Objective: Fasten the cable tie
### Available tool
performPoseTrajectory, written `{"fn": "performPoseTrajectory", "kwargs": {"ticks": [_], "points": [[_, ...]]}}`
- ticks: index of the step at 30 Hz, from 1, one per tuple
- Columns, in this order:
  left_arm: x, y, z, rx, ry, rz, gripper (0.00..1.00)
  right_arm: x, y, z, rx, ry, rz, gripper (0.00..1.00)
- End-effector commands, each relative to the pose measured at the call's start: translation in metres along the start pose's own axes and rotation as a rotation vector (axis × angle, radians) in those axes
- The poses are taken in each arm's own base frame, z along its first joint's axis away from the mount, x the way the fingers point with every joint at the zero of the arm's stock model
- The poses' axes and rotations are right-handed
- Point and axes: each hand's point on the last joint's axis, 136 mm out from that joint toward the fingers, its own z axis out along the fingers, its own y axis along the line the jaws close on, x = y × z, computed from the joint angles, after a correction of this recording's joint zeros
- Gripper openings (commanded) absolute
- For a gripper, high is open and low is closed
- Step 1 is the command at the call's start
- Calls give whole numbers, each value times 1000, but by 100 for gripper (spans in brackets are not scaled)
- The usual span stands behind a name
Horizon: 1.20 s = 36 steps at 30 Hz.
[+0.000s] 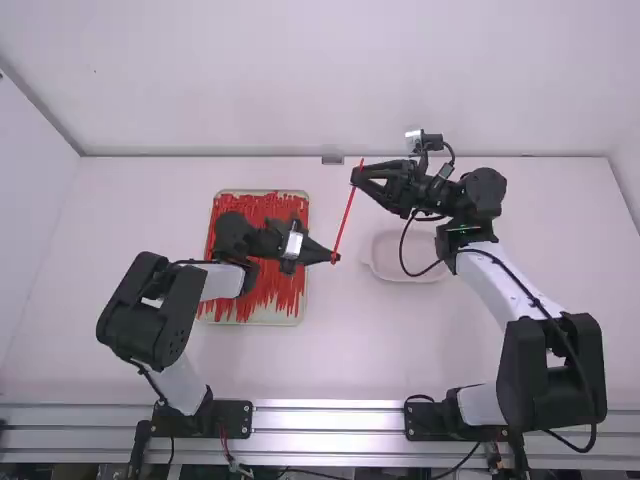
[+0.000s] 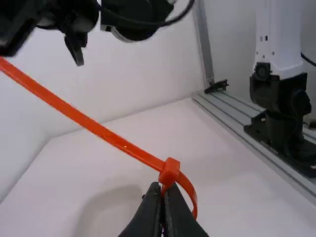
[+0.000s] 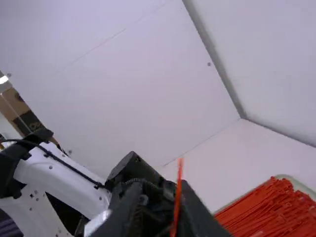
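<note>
Left of the table's middle sits the tray (image 1: 250, 321), a flat beige rectangle heaped with spare ties (image 1: 260, 290): thin red plastic strips, glossy and loosely fanned.

Just past the tray's right rim is the left gripper (image 1: 326, 257), its black fingers pressed together on the tie (image 1: 346, 215) right below the head (image 2: 170, 170). The head is a small square block, and the strap is already threaded through it. A little loop (image 2: 190, 195) curls beside the fingertips.

From there the strap runs straight and taut toward the table's far edge, a flat, smooth, slightly shiny ribbon. It is held above the table (image 1: 120, 200) near its middle.

At the top end is the right gripper (image 1: 356, 178). Its wrist view is dark there, but the fingers seem to be opening around the tail, with the red strip standing between them. Nearer the right edge is a shallow white bowl (image 1: 372, 265), rounded and matte.

What could go wrong? That strap is slick, so a hard pull could slide the tail out of the right fingers. The left pinch is narrow and right by the head, so a sideways tug could twist it free. The loop could also cinch onto the left fingertips.
</note>
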Motion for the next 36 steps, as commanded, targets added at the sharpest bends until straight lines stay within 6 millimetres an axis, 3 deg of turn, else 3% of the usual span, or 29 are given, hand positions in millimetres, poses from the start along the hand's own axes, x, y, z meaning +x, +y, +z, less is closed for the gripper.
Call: {"fn": "performPoseTrajectory", "kwargs": {"ticks": [1, 4, 8, 13, 22, 26, 36], "points": [[-11, 15, -3, 0, -2, -23, 2, -15, 8, -14, -1, 4, -74, 28], [-26, 33, -7, -12, -4, 10, 2, -17, 1, -33, 21, 21, -80, 38], [-42, 55, -9, -26, -2, 19, 3, -19, -5, -51, 46, 32, -71, 45], [-64, 79, -6, -19, -1, -1, 2, -13, -2, -55, 26, 67, -60, 47], [-95, 100, -3, -18, -5, 70, 2, -1, 15, -20, -57, 89, -61, 44], [-96, 95, 7, 6, -13, 93, 2, -5, 17, -7, -50, 51, -56, 44], [-93, 89, 14, 27, -19, 98, 2, -15, 13, 4, -11, -20, -30, 42]]}}
